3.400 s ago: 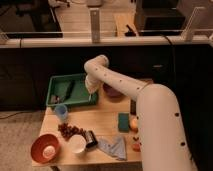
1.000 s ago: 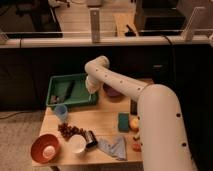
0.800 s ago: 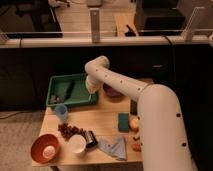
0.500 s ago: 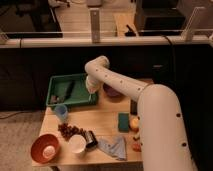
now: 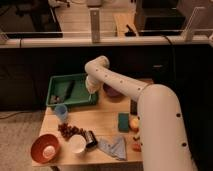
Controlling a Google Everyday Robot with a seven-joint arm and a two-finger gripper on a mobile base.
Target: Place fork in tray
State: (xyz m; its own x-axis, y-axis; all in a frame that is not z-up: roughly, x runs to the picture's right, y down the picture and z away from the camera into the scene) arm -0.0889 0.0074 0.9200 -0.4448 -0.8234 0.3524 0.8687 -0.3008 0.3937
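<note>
The green tray [image 5: 55, 103] sits at the table's back left. Inside it a thin dark utensil lies at a slant, which I take for the fork [image 5: 69, 89]; a small pale lump lies just left of it. My white arm bends down from its elbow, and the gripper [image 5: 90, 89] hangs at the tray's right rim, a little right of the fork. The gripper's tip is in plain view.
A purple bowl [image 5: 113, 92] stands right of the gripper. In front are a blue cup [image 5: 61, 112], an orange bowl [image 5: 45, 148], a white cup [image 5: 77, 144], a grey cloth [image 5: 114, 147], a green sponge [image 5: 123, 121] and a round fruit [image 5: 134, 123].
</note>
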